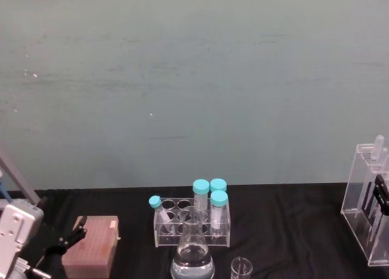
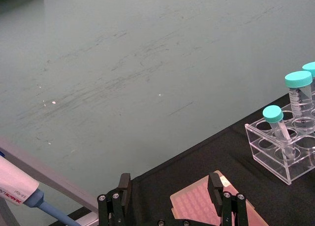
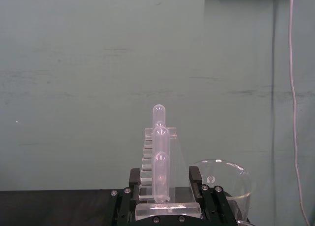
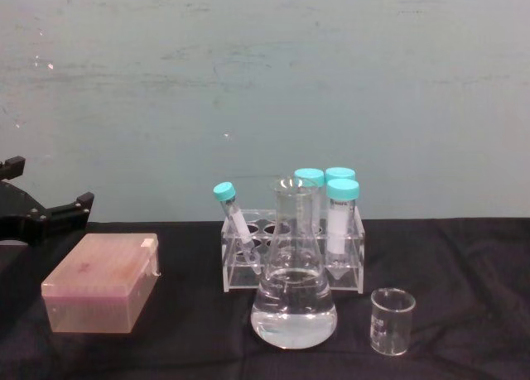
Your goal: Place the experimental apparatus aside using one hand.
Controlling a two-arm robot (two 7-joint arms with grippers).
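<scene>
Right end effector (image 3: 165, 176) grips the acrylic test-tube stand (image 1: 363, 197) at the right edge of the table (image 4: 464, 256); conical flask (image 4: 294, 301) and beaker (image 4: 390, 319) stand front-centre. Left end effector (image 2: 170, 179), open, hovers near left edge.

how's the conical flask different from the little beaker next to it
The conical flask is tall, while the beaker is short. The flask tapers to a narrow neck; the beaker is straight-walled. The flask holds clear liquid; the beaker looks empty. Both are clear glass and stand upright on the black cloth.
</scene>
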